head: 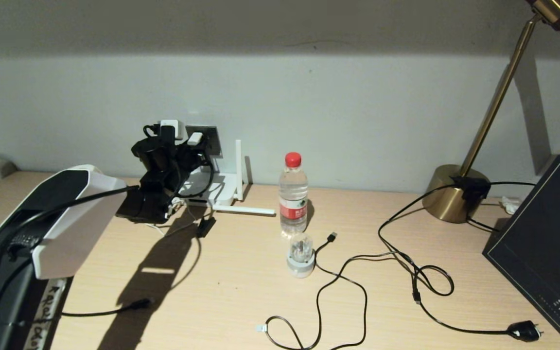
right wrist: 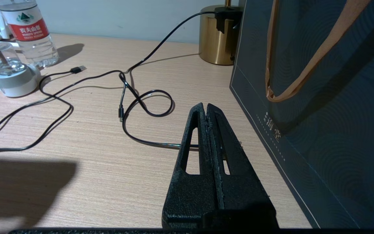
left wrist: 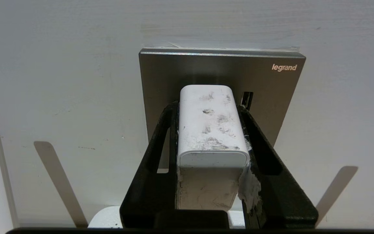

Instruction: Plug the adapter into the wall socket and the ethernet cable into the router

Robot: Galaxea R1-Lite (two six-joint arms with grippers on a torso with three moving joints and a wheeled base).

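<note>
The white adapter (left wrist: 211, 120) sits between the black fingers (left wrist: 161, 136) of my left gripper (left wrist: 209, 107), which is shut on it. Its far end rests against the grey wall socket (left wrist: 222, 71); I cannot see the prongs. In the head view the left gripper (head: 190, 142) is up at the wall socket (head: 210, 139), above the white router (head: 214, 190) with its stick antennas (head: 238, 167). A thin black cable, apparently the ethernet cable (head: 136, 305), lies at the front left of the desk. My right gripper (right wrist: 205, 105) hovers shut and empty over the desk beside a dark bag.
A water bottle (head: 293, 194) and a round white-and-clear plug (head: 301, 255) stand mid-desk. A black USB cable (head: 331, 236) and the lamp cord (head: 523, 331) loop across the right half. The brass lamp base (head: 452, 192) and dark paper bag (head: 542, 243) stand at the right.
</note>
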